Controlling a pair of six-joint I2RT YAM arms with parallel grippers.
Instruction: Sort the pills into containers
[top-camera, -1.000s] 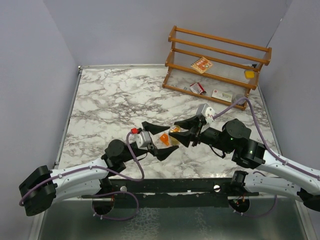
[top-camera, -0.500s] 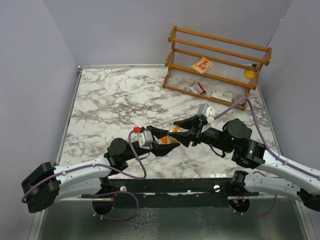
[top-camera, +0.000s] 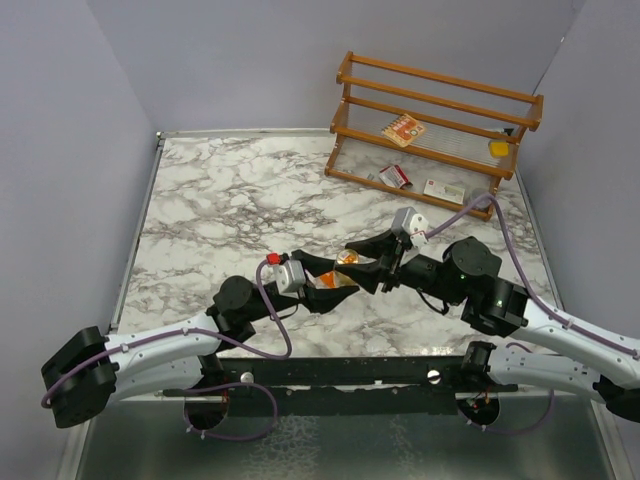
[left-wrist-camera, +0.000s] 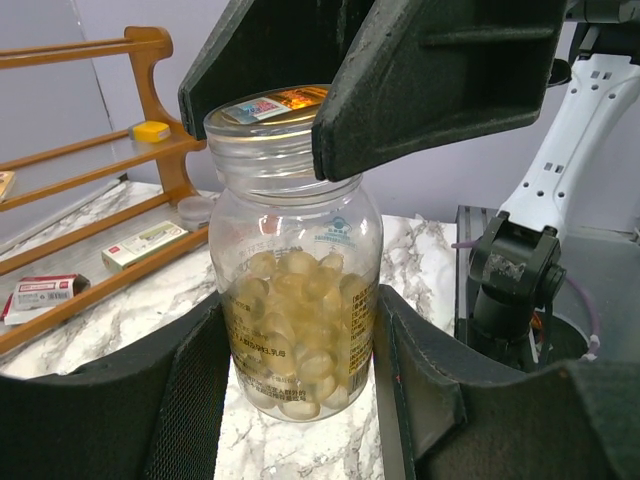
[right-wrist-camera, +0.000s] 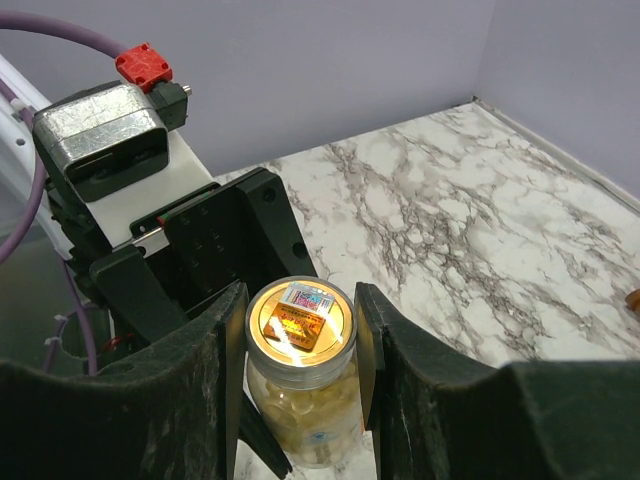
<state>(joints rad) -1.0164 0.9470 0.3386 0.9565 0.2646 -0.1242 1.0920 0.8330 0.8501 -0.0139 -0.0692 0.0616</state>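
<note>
From above, the clear jar (top-camera: 347, 262) is mostly hidden between black fingers, and I cannot tell whether its base rests on the table. The left gripper (left-wrist-camera: 300, 330) is closed around its rounded body, packed with tan-yellow capsules. The right gripper (right-wrist-camera: 300, 312) pinches the flat lid. Beneath is the veined white marble table (top-camera: 220, 190). Far right of the jar, a slatted wooden rack (top-camera: 440, 100) holds a tiny orange box (top-camera: 498, 148).
</note>
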